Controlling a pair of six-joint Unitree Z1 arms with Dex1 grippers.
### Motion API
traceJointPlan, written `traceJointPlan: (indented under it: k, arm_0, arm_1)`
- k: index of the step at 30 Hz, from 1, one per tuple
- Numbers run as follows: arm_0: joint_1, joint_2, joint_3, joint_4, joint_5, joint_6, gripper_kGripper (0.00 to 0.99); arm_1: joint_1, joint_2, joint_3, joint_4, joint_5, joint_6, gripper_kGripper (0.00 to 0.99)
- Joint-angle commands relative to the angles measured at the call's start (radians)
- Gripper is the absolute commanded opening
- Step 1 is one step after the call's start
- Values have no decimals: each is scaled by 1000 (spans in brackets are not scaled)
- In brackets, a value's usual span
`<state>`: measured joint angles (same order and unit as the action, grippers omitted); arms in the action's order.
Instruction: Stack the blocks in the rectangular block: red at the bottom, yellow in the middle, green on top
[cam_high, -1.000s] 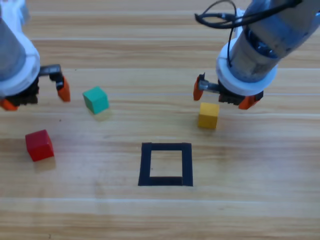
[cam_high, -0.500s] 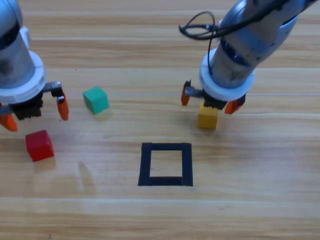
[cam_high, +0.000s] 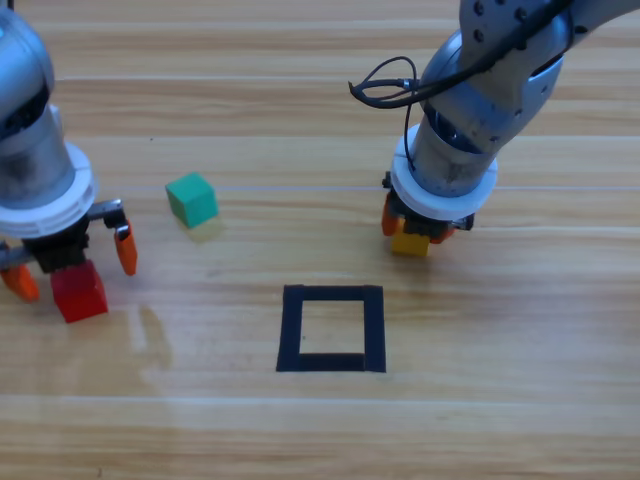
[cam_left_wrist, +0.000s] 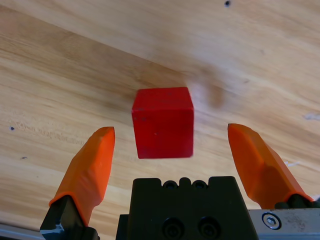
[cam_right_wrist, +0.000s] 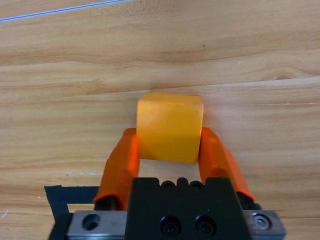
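One tape square (cam_high: 332, 328) lies nearest on the desk (cam_high: 500, 420), with only wood inside it. Three cubes sit beyond it, all outside the outline. The red cube (cam_high: 79, 292) is at far left, between the spread jaws of the left pincer (cam_high: 70, 268), untouched. The yellow cube (cam_high: 410, 241) is just above the square's right corner, clamped by the right pincer (cam_high: 413, 226). The green cube (cam_high: 192, 199) stands alone, farthest back.
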<state>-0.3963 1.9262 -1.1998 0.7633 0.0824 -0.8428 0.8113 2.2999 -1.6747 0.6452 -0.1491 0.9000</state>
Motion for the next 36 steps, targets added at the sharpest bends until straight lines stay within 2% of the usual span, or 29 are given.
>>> traceJointPlan:
  k: [1, 4, 10, 14, 18, 20, 23, 26, 29, 33, 36]
  arm_0:
    - [45, 54, 45, -47, -20, 5, 960]
    - [45, 66, 54, -68, -23, 5, 959]
    - [45, 79, 92, -122, -27, 10, 930]
    - [45, 86, 103, -144, -26, 21, 885]
    - [47, 86, 105, -147, -21, 37, 713]
    - [48, 82, 105, -147, -18, 47, 574]
    - [53, 65, 105, -147, -9, 68, 281]
    - [53, 31, 86, -137, -3, 108, 101]
    - [36, -6, 22, -105, 3, 171, 66]
    - [-55, -1, -129, 1, -6, 234, 32]
    - [-128, 40, -239, 48, -39, 312, 23]
  arm_1:
    - [-35, 76, 15, 24, 57, -19, 28]
    - [-37, 59, 27, 42, 55, -29, 28]
    - [-17, -76, -28, 245, -14, -58, 29]
    - [5, -212, 35, 312, -55, -50, 92]
    - [16, -347, 133, 309, -58, -50, 92]
    - [29, -399, 168, 309, -66, -49, 92]
    - [42, -459, 225, 310, -73, -38, 92]
    - [43, -465, 253, 309, -70, -36, 92]
    - [46, -458, 271, 301, -67, -36, 92]
    - [48, -456, 288, 287, -66, -38, 84]
    - [49, -454, 300, 275, -64, -41, 84]
